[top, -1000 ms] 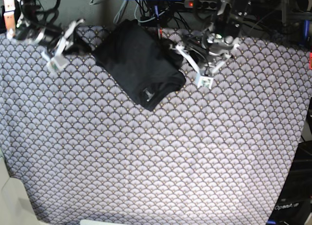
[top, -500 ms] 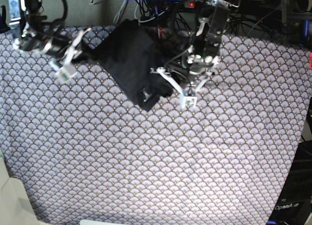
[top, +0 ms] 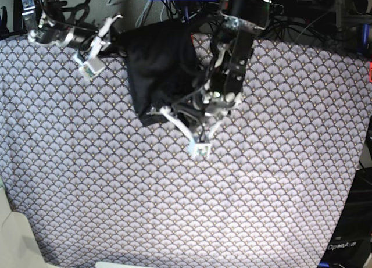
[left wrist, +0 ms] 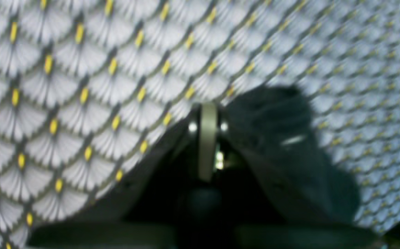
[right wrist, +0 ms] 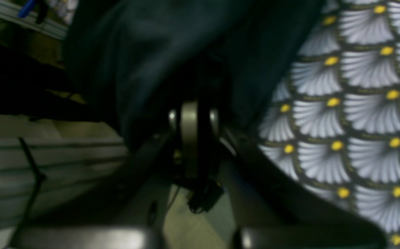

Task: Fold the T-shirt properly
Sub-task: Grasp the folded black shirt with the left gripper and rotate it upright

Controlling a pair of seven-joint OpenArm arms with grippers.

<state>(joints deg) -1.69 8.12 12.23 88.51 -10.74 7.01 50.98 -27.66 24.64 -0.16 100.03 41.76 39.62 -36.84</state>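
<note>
left pincer point(top: 185, 127): moved down-left | T-shirt point(top: 158, 64): dragged along, reshaped

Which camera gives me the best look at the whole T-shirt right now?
The base view: the black T-shirt shows whole, bunched at the far edge between both arms. The left wrist view catches only a blurred dark lump; the right wrist view shows close dark cloth, no outline.

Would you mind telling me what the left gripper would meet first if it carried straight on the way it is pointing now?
Most likely the grey scallop-patterned cloth covering the table. The left gripper points forward and down with closed fingers, and the plain black soft cloth T-shirt lies beside and behind it, not ahead. Depth is hard to judge, though.
</note>
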